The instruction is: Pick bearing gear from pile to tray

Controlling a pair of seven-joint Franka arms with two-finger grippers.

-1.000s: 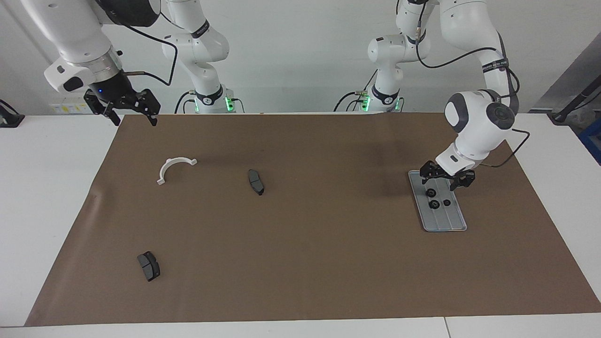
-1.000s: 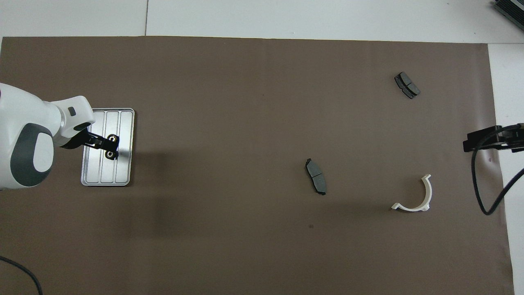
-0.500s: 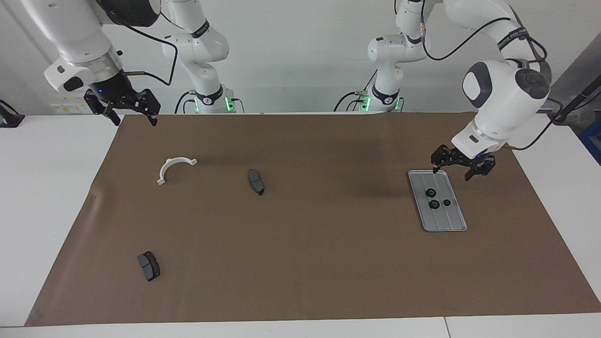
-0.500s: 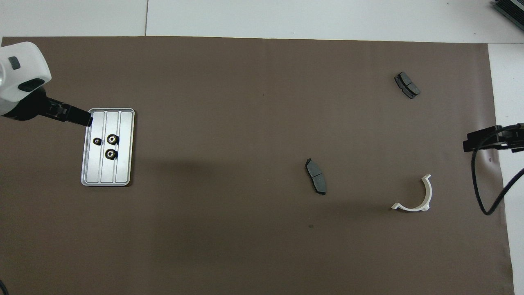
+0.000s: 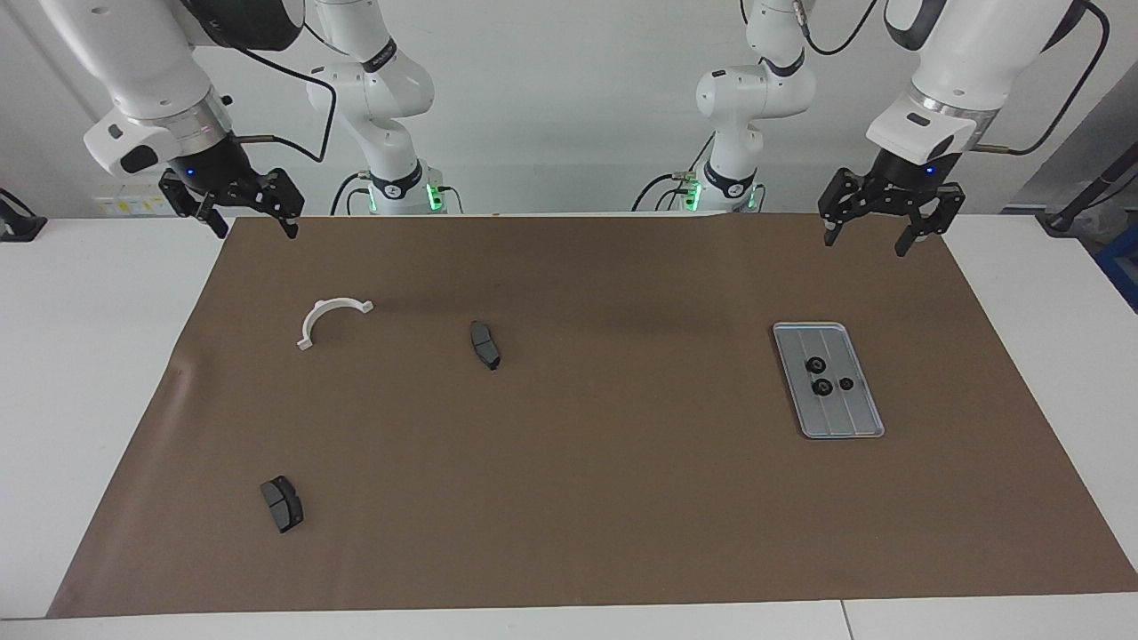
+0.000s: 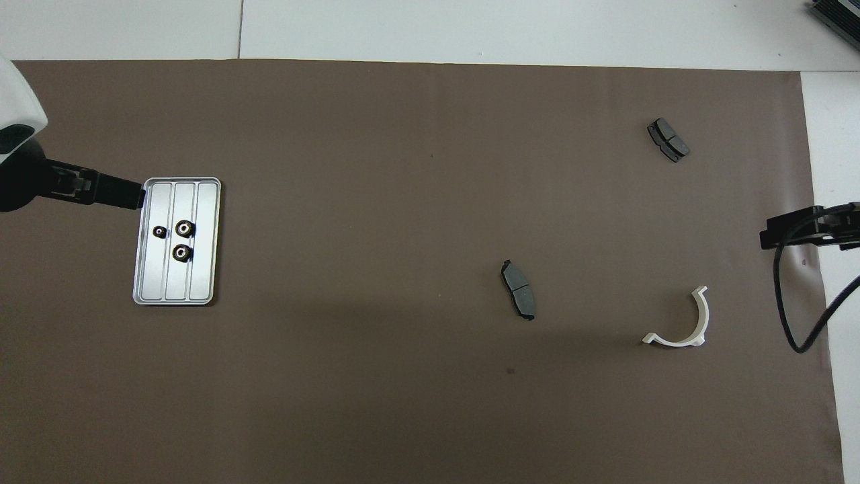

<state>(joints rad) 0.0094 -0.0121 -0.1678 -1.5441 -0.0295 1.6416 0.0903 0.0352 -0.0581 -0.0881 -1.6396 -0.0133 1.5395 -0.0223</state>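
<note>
1. All three black gears sit in the tray (image 5: 861,425) at the left arm's end of the brown mat (image 5: 587,498): two bigger ones (image 5: 813,364) (image 5: 823,387) and a small one (image 5: 846,383) beside them. I can't spot any gear out on the mat.
2. What's loose on the mat: a white half-ring bracket (image 5: 329,317) and two brake pads (image 5: 484,344) (image 5: 282,503).
3. Left gripper (image 5: 880,233) hangs up in the air over the mat's edge by the robots, jaws spread, holding nothing.
4. Right gripper (image 5: 252,228) waits over its own corner, also spread and empty.
5. Handling guess: the gears look light, rigid, probably slick. I'd pinch across the rim from above; the toothed edge should help grip.
</note>
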